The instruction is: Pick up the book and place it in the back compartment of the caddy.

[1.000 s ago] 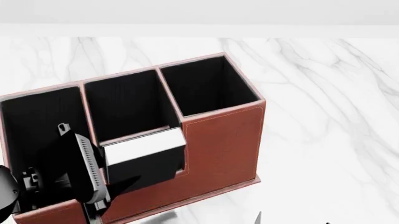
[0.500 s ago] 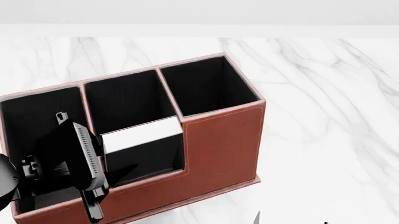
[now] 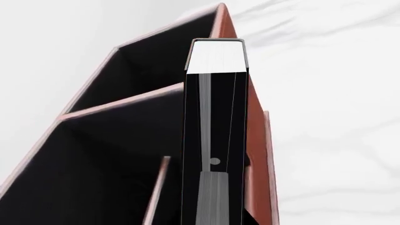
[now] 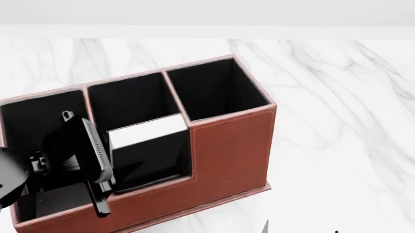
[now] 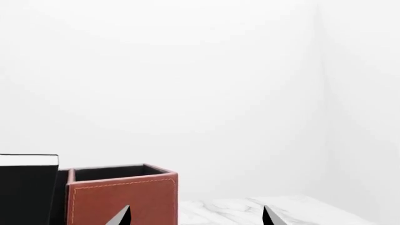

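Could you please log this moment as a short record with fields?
book: upright in the caddy's low pocket, white page edges on top
caddy: reddish-brown, black lined, on the marble table
left hand: gripping the book, at the caddy's low pocket
right hand: open, only fingertips visible, holding nothing

My left pincer (image 4: 97, 170) hangs low, fingers closed on the book; my right pincer (image 5: 196, 216) shows only spread fingertips.
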